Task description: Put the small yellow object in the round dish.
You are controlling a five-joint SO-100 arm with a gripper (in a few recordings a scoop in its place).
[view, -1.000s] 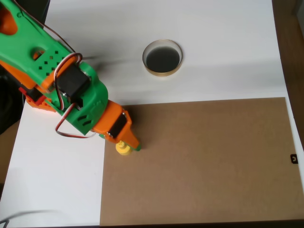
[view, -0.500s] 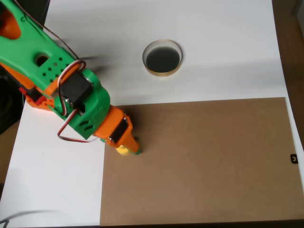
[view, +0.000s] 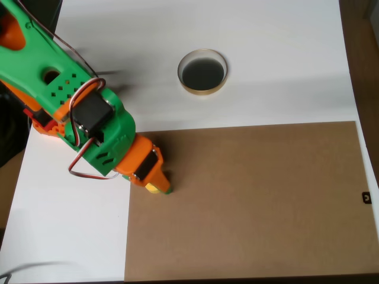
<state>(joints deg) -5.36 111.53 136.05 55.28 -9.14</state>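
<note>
1. Gripper [view: 160, 187] sits left of centre in the overhead view, fingertips down on the small yellow object [view: 153, 188]; only a sliver of yellow shows beside the orange finger. Jaws are still closing around it, but the arm hides the contact, so can't tell if the grip is firm
2. Yellow object is at the left edge of the brown board [view: 249, 201], just inside the line where board meets white table [view: 71, 225]
3. Round dish [view: 202, 71] is in the upper middle of the frame, on the white surface, well apart from gripper; dark inside looks empty
4. Risks, as I judge: piece is tiny w/ a knob top, so a partial pinch could squirt it out sideways on lift; it could roll off the board onto the table. Dish is small and shallow, so a release off-centre or from too high may bounce it over the rim
5. Surface: flat brown board over most of the lower frame, white tabletop above and left. Dark floor strip at right edge, dark area at far left. Soft even light, faint shadow band across the white part
</note>
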